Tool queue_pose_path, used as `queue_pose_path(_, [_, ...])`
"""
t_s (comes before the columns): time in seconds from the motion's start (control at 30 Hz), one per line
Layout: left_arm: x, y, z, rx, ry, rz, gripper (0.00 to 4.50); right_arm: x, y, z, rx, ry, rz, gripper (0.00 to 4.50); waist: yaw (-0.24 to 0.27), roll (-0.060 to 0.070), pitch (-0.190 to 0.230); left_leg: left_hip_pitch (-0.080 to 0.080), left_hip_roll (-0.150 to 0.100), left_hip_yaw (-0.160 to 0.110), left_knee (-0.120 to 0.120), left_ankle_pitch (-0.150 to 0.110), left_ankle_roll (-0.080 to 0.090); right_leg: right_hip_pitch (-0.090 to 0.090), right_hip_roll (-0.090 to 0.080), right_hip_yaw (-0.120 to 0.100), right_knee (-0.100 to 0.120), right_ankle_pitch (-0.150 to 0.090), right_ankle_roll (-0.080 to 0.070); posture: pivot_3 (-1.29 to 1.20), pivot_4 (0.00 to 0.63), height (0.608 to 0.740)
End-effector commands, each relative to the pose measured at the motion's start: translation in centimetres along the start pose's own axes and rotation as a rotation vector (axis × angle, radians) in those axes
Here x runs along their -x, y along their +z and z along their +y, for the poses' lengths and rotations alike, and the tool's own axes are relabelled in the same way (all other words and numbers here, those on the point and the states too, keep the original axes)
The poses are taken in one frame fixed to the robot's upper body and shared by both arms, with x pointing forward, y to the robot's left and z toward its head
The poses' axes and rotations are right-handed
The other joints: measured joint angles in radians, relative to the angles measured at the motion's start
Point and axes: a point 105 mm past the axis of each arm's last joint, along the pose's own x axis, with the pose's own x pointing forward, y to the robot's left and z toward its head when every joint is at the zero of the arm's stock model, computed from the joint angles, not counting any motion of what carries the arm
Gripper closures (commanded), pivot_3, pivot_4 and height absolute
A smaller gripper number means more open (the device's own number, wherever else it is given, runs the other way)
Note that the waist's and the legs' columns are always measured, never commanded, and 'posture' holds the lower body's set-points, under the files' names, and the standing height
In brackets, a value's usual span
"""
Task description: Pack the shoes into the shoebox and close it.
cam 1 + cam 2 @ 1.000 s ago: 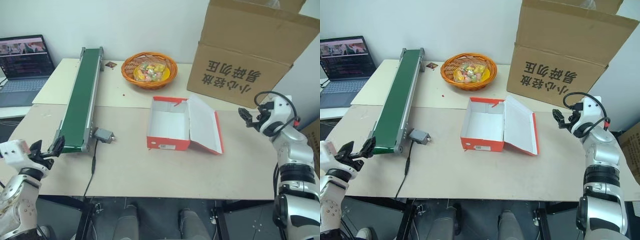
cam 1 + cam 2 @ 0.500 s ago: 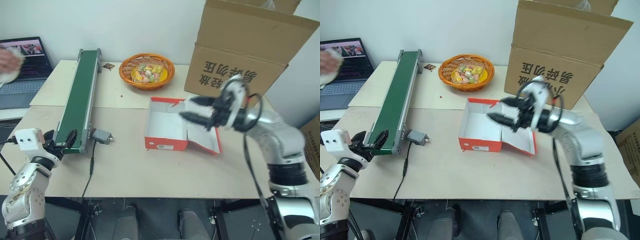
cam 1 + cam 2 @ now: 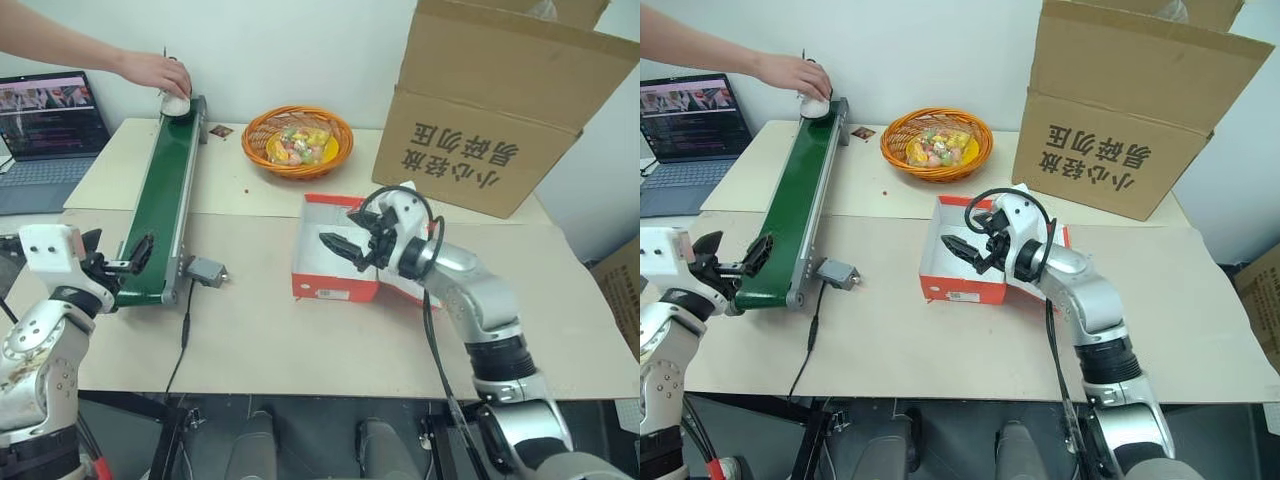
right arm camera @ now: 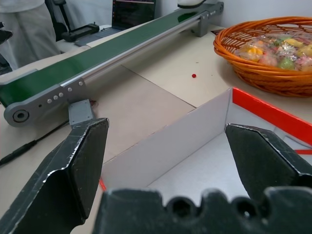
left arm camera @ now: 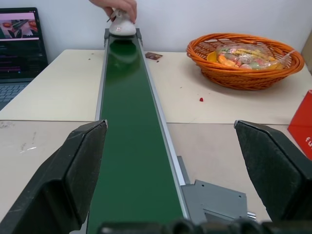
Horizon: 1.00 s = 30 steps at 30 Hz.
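While open, right tool [image 3: 345, 250] hovers over shoebox [image 3: 330, 262].

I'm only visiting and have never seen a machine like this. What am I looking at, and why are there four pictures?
It is a humanoid robot with two arms. Two pictures come from cameras in its head, two from cameras on its wrists. On the table lie a green conveyor belt, a basket of sweets, a big brown carton and an open red shoebox. A person's hand sets a white shoe on the belt's far end. The left gripper waits open at the near end; the right gripper hangs open over the shoebox. Both grippers hold nothing.
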Motion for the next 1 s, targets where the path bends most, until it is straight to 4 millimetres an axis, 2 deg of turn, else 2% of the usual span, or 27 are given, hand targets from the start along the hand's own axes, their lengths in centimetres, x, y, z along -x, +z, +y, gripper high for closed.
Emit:
queue_pose_path(0.03, [-0.1, 1.2, -0.6, -0.015, -0.014, -0.035, 0.0, 0.7, 2.7, 0.7, 0.033, 0.007, -0.118, 0.04, 0.0, 0.0, 0.0, 0.0, 0.0, 0.0, 0.0, 0.0, 0.0, 0.0, 0.0, 0.0, 0.0, 0.0, 0.0, 0.0, 0.15, 0.721])
queue_pose_path(0.37, [0.1, -0.2, -0.6, 0.005, -0.003, 0.001, 0.0, 1.0, 2.5, 0.7, 0.033, 0.022, -0.104, 0.04, 0.0, 0.0, 0.0, 0.0, 0.0, 0.0, 0.0, 0.0, 0.0, 0.0, 0.0, 0.0, -0.001, 0.0, 0.0, 0.0, 0.15, 0.721])
queue_pose_path(0.53, [0.1, -1.7, -0.1, -0.018, 0.038, 0.1, 0.0, 0.9, 2.5, 0.6, 0.031, 0.023, -0.106, 0.04, 0.0, 0.0, 0.0, 0.0, 0.0, 0.0, 0.0, 0.0, 0.0, -0.001, 0.0, 0.0, 0.0, 0.0, 0.0, 0.0, 0.15, 0.721])
queue_pose_path(0.7, [0.1, -2.6, -0.4, -0.061, 0.034, 0.211, 0.0, 0.7, 2.8, 0.3, 0.017, 0.014, -0.124, 0.04, -0.001, 0.0, 0.0, 0.0, 0.0, 0.0, 0.0, 0.0, 0.0, -0.001, 0.0, 0.0, 0.0, 0.0, 0.0, 0.0, 0.15, 0.721])
queue_pose_path(0.77, [0.1, -2.5, -0.2, -0.078, 0.05, 0.229, 0.0, 0.7, 2.8, 0.3, 0.014, 0.013, -0.126, 0.04, -0.001, 0.0, 0.0, 0.0, 0.0, 0.0, 0.0, 0.0, 0.0, -0.001, 0.0, 0.0, -0.001, 0.0, 0.0, 0.0, 0.15, 0.721])
queue_pose_path(0.83, [-0.2, -1.8, -0.5, -0.038, 0.044, 0.228, 0.0, 0.7, 2.8, 0.2, 0.011, 0.014, -0.126, 0.04, 0.001, 0.0, 0.0, 0.0, 0.0, 0.0, 0.0, 0.0, 0.0, -0.001, 0.0, 0.0, -0.001, 0.0, 0.0, 0.0, 0.15, 0.721])
queue_pose_path(1.0, [-0.7, -0.2, -0.9, -0.09, 0.057, 0.238, 0.0, 0.5, 3.0, 0.3, 0.005, 0.018, -0.137, 0.04, 0.001, -0.001, 0.0, 0.0, 0.0, 0.0, 0.0, 0.0, 0.0, -0.001, 0.0, -0.001, -0.001, 0.0, 0.0, 0.0, 0.15, 0.721])
